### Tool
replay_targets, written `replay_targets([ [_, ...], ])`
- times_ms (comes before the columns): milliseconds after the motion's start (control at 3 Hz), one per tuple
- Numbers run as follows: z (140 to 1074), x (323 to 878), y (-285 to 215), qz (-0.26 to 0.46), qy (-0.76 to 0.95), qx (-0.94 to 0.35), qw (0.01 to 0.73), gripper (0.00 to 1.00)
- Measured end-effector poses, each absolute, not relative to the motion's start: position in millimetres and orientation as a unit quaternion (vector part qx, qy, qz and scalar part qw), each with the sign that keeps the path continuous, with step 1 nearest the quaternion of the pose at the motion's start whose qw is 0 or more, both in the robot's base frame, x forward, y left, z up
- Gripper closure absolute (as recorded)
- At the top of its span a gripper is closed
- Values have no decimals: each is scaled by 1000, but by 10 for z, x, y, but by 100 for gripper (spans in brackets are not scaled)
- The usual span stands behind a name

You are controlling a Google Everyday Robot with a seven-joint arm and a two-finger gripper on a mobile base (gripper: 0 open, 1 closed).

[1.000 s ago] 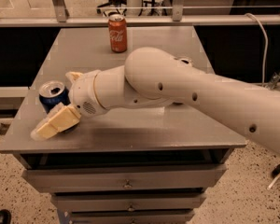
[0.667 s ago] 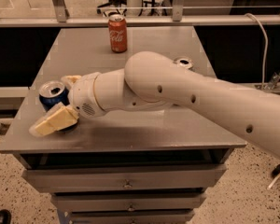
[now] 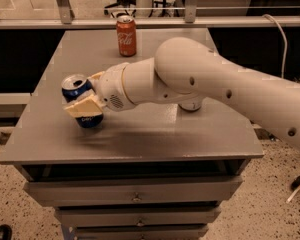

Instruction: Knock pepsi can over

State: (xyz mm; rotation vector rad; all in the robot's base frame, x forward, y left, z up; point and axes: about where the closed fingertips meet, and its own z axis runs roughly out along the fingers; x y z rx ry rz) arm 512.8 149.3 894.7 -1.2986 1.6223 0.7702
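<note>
The pepsi can (image 3: 86, 118), dark blue with a silver top, is near the left edge of the grey table (image 3: 140, 134) and leans to the left. My gripper (image 3: 88, 93) is shut on the can. One cream finger (image 3: 83, 107) lies across the can's front and the other (image 3: 96, 77) is behind it. My white arm reaches in from the right across the table.
A red Coca-Cola can (image 3: 126, 36) stands upright at the table's far edge. The lower part of a silver can (image 3: 191, 105) shows under my arm at the right. A rail and glass panels run behind the table. Drawers are below the tabletop.
My gripper has moved back and to the right from the front left corner onto the pepsi can. The can has shifted right with it and now leans.
</note>
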Motion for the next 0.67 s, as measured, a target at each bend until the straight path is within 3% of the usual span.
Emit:
replay_targets([
  [333, 9211, 5272, 1229, 262, 666, -548, 433, 99],
  [667, 9250, 5489, 770, 191, 686, -585, 387, 100],
])
